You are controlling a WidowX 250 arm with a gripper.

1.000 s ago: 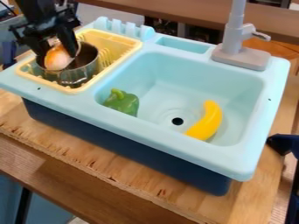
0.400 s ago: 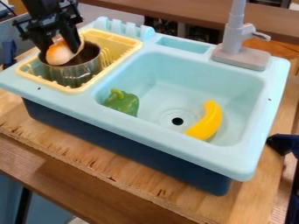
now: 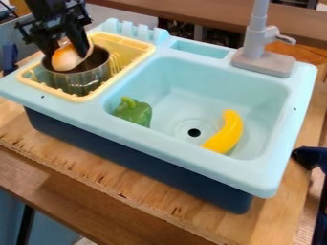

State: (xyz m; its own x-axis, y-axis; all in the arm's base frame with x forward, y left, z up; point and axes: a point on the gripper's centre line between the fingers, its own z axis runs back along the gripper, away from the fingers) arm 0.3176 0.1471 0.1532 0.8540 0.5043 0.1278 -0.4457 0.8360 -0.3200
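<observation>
The black gripper (image 3: pixel 69 51) hangs at the upper left, shut on an orange-and-white rounded object (image 3: pixel 66 58). That object is at the mouth of a metal pot (image 3: pixel 80 82), over its near left part; whether it touches the pot I cannot tell. The pot stands in a yellow dish rack (image 3: pixel 137 47) on the left side of the light blue toy sink (image 3: pixel 191 155). In the basin, a green pepper (image 3: pixel 134 112) lies by the left wall and a yellow banana (image 3: pixel 226 133) lies right of the drain.
A grey faucet (image 3: pixel 263 50) rises from the sink's back right rim. Light blue upright prongs (image 3: pixel 135 31) stand behind the rack. The sink rests on a wooden board (image 3: pixel 150 200), and a dark blue object (image 3: pixel 311 158) juts in at the right edge.
Compared with a second ago, the gripper and the object it holds are in nearly the same place. The pot is still in nearly the same place within the rack.
</observation>
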